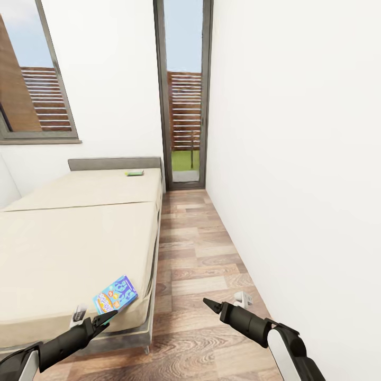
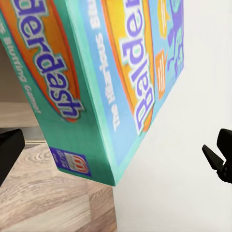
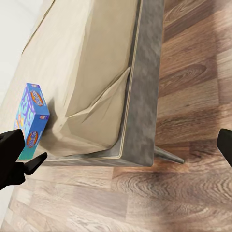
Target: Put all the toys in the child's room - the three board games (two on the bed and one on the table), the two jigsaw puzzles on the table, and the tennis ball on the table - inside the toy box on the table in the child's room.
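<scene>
The head view covers a narrow room with white walls, a wood-plank floor [image 1: 211,264] and a tall dark-framed window [image 1: 183,95] at 12 o'clock.

The bed [image 1: 69,248] occupies the area from 7 to 10 o'clock. It has a plain beige mattress, a dark grey frame and a grey headboard [image 1: 114,163].

Task items on the bed:
- The blue board game [image 1: 115,294] stands tilted on the mattress near the foot corner, at about 7 o'clock, close to the mattress edge. The left wrist view shows its lid at close range, printed with the title "Balderdash" [image 2: 140,63]. The right wrist view shows the same box [image 3: 31,118] on the corner of the mattress.
- The green board game [image 1: 134,172] lies flat at the far end of the mattress, just in front of the headboard, at about 10 o'clock.

Left end effector [image 1: 104,319]: positioned at 7 o'clock, its tip just beside the near edge of the blue board game. Whether it touches the box cannot be determined. Its fingers are spread, with nothing pinched between them.

Right end effector [image 1: 211,305]: positioned at 5 o'clock over the floor, well apart from the bed. Its fingers are spread and hold nothing.

The small white-grey object [image 1: 243,299] at the right gripper is part of the right arm.
</scene>
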Controlling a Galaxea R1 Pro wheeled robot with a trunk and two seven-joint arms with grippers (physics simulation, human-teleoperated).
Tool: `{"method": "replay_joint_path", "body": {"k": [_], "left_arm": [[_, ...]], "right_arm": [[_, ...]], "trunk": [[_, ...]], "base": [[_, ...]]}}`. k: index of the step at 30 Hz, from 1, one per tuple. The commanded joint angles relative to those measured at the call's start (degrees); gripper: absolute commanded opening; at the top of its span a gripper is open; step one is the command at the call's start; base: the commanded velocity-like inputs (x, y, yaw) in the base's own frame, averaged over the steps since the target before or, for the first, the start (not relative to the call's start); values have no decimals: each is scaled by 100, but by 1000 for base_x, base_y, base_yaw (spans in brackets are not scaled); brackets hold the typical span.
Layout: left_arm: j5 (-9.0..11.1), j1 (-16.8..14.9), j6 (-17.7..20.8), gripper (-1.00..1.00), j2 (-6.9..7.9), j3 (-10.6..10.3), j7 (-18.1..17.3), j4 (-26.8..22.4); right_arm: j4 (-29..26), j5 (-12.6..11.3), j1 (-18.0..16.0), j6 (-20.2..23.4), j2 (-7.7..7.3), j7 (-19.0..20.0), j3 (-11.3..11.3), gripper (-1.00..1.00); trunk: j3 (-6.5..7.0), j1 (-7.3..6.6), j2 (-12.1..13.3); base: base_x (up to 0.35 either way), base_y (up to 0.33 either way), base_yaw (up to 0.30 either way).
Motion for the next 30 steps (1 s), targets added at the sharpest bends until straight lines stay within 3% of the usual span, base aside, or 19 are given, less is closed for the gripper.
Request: {"method": "replay_joint_path", "body": {"k": [1,30], "left_arm": [[19,-3,40,100,0,4,-8,1],[19,-3,40,100,1,84,-8,1]], "right_arm": [[-3,-16,-3,33,2,4,-7,100],[-3,-16,-3,33,3,3,-5,100]], "trunk": [[-6,-1,-2],[-6,-1,-2]], "base": [[0,0,0],[2,1,0]]}}
